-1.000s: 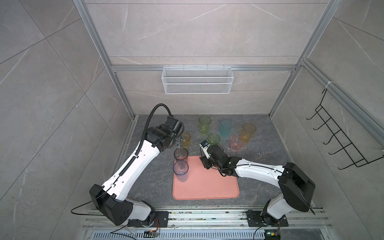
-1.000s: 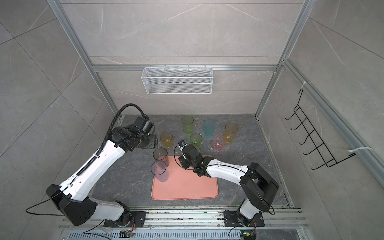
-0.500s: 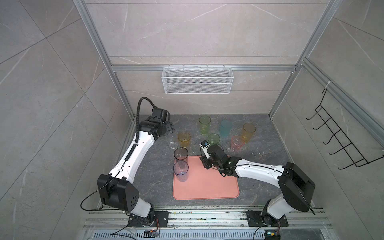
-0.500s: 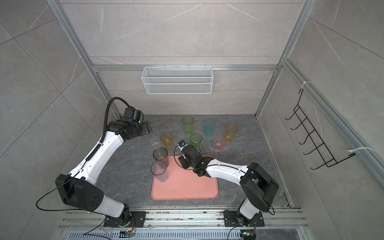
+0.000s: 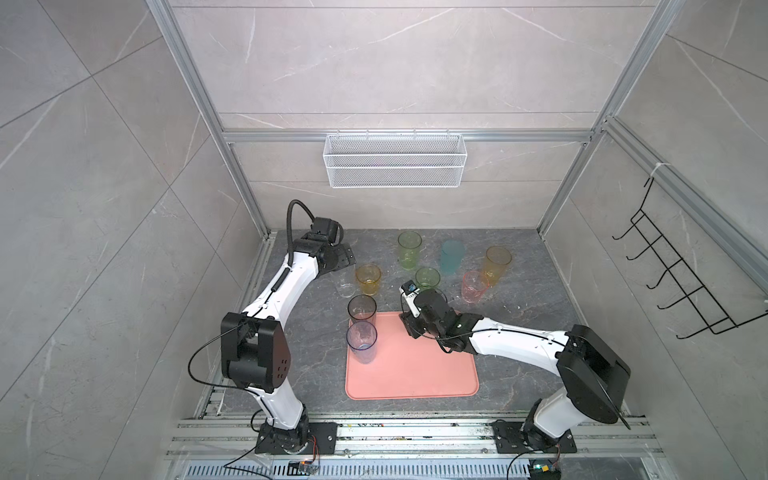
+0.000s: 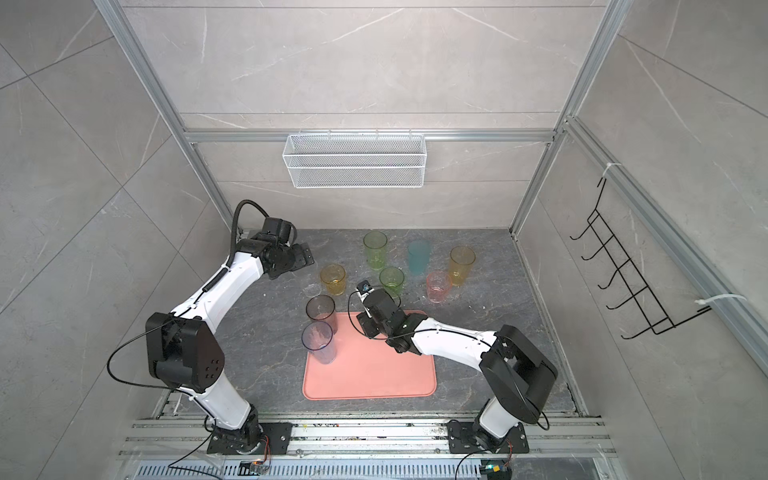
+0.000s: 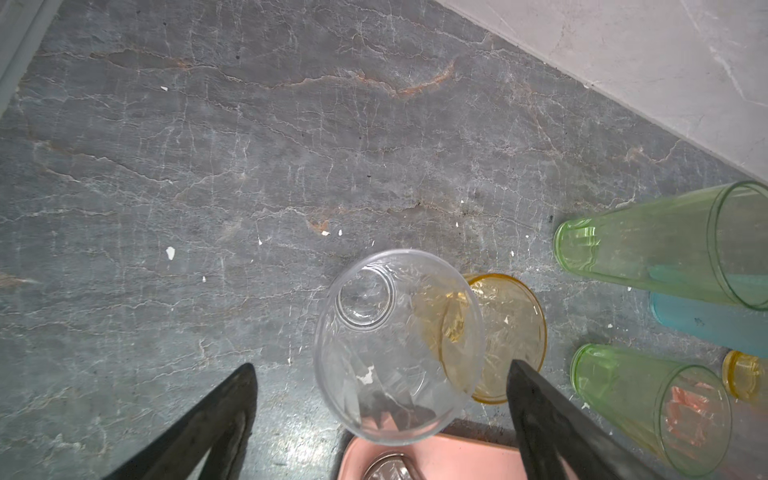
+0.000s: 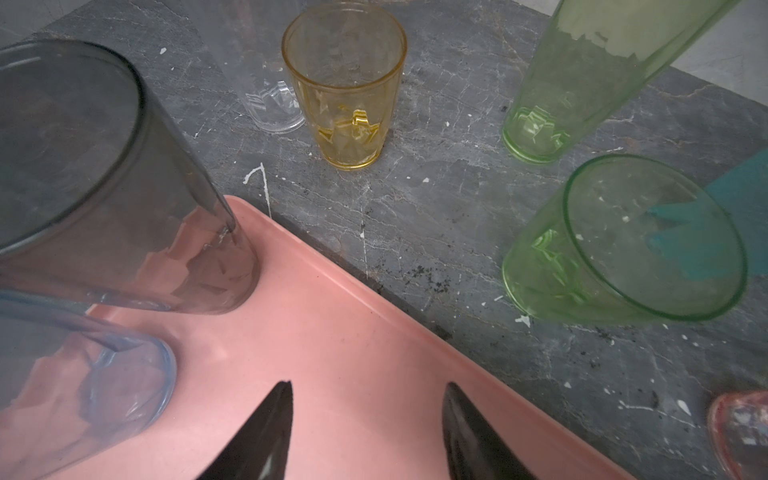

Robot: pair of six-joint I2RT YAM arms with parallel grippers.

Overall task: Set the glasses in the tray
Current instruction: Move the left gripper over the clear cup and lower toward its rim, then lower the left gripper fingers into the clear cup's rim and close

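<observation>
Pale grey veined wall panels (image 5: 395, 70) are enclosing a dark slate bench (image 5: 528, 291). A white wire basket (image 5: 395, 166) is hanging from the back rail, a black hook rack (image 5: 681, 274) is clinging to the side wall, and soft light is falling evenly.

The tray (image 5: 415, 374) is plain salmon pink. The grey glass (image 5: 362, 311) is smoky, the blue glass (image 5: 362, 341) pale, the amber glass (image 5: 368, 280) faceted at its base. 2 more are green: the tall green glass (image 5: 409, 250) and the short green glass (image 5: 427, 279). The table (image 5: 519, 340) is dark grey stone, veined white and rust.
</observation>
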